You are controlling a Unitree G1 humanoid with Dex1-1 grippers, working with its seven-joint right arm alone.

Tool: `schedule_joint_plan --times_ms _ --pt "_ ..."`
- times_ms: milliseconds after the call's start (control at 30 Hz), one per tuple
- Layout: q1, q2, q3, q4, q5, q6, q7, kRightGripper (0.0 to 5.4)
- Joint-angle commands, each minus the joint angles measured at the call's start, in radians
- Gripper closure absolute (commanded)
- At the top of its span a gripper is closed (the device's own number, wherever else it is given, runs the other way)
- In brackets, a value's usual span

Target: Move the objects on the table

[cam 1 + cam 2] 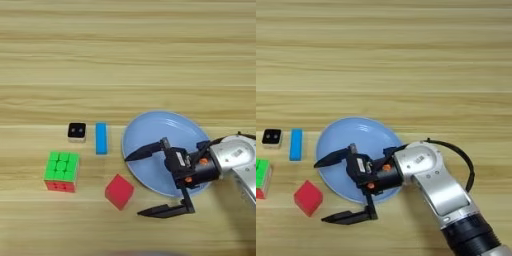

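A small plain red cube (119, 191) lies on the tan wooden table (125, 60), turned cornerwise, just left of my right gripper (132, 185). The gripper is open, its two black fingers spread wide: one fingertip (131, 157) hangs over the plate's left rim, the other (145, 213) lies low near the table's front. Nothing sits between them. The red cube is a short way left of the gap. Further left stands the puzzle cube (62, 171), green face up, red side toward me. The right eye view shows only its edge (261, 178).
A round blue plate (167, 150) sits under the gripper's upper finger and wrist. A blue bar (101, 138) and a small black-topped cube (76, 131) lie left of the plate. My silver forearm (441, 190) comes in from the bottom right.
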Motion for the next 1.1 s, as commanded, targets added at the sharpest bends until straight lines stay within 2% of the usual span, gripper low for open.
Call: schedule_joint_plan --times_ms 33,333,733,1100 --pt "-0.054 0.0 -0.002 -0.036 -0.028 -0.051 -0.055 0.02" --pt "-0.071 0.062 0.055 -0.037 -0.127 -0.063 -0.155 0.02" --pt "-0.078 0.077 0.099 -0.019 -0.226 -0.043 -0.229 0.02" --pt "-0.075 0.072 0.114 -0.016 -0.245 -0.042 -0.233 1.23"
